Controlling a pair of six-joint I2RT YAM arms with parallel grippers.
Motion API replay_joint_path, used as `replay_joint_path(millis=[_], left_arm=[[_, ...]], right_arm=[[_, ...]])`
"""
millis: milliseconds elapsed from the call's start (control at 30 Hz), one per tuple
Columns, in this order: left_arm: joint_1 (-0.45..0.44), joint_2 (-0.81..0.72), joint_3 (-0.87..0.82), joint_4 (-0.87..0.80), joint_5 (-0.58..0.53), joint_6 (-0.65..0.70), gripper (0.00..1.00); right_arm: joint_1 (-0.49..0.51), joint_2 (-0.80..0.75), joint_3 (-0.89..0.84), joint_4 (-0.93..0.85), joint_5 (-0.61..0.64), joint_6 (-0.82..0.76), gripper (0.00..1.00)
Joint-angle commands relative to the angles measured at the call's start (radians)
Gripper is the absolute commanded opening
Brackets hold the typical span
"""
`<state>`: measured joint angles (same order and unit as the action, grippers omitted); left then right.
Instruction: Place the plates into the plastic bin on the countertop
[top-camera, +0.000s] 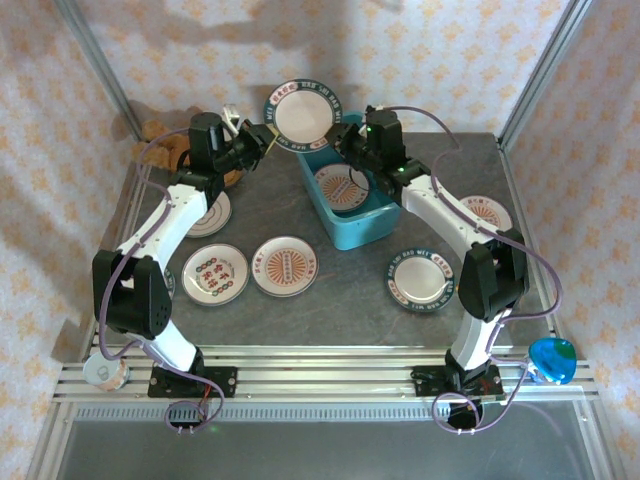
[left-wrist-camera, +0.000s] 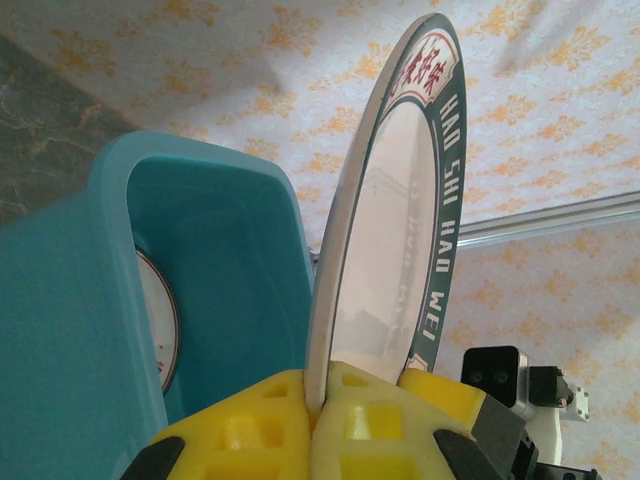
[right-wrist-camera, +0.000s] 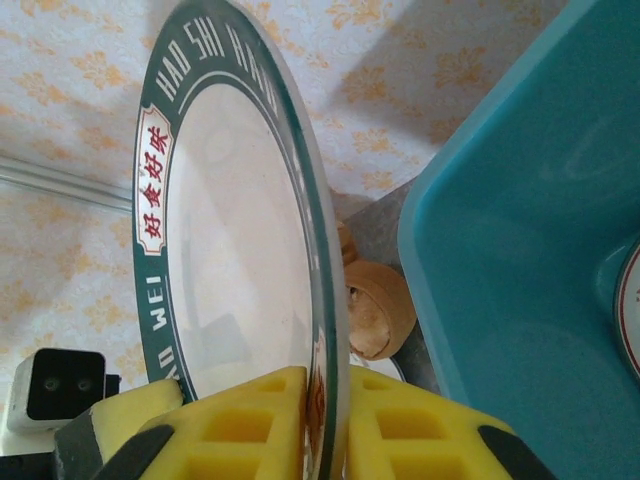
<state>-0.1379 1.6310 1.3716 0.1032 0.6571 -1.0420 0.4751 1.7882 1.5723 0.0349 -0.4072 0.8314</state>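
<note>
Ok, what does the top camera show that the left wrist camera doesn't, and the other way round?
Top view adds more of the right gripper, also on the green-rimmed plate, and loose plates on the countertop. Left wrist adds a close look at the left gripper, its yellow pads clamped on that plate's edge, lettering readable. Both share that plate, the plastic bin and the patterned plate inside it.

Cream wallpaper (top-camera: 450, 50) with an orange floral print covers the walls behind. A metal post (top-camera: 95, 65) rises at the back left. Round wooden pieces (right-wrist-camera: 375, 305) lie stacked at the back. A blue disc (top-camera: 552, 360) sits at the near right corner and a whitish roll (top-camera: 103, 372) at the near left.
</note>
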Motion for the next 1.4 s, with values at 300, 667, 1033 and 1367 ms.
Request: replay_joint_path(millis=[300, 667, 1033, 1367], left_arm=[[-0.010, -0.006, 0.030, 0.054, 0.044, 0.028, 0.06], [0.002, 0.006, 0.093, -0.017, 0.008, 0.117, 0.61], [0.066, 0.036, 0.107, -0.031, -0.091, 0.160, 0.64], [0.083, 0.076, 0.133, -0.098, -0.168, 0.200, 0.65]], right_arm=[[-0.007, 0.018, -0.036, 0.122, 0.026, 0.118, 0.00], [-0.049, -0.079, -0.175, 0.171, 0.133, 0.218, 0.00], [-0.082, -0.190, -0.287, 0.047, 0.282, 0.180, 0.00], [-0.081, -0.142, -0.153, -0.275, 0.296, 0.188, 0.00]])
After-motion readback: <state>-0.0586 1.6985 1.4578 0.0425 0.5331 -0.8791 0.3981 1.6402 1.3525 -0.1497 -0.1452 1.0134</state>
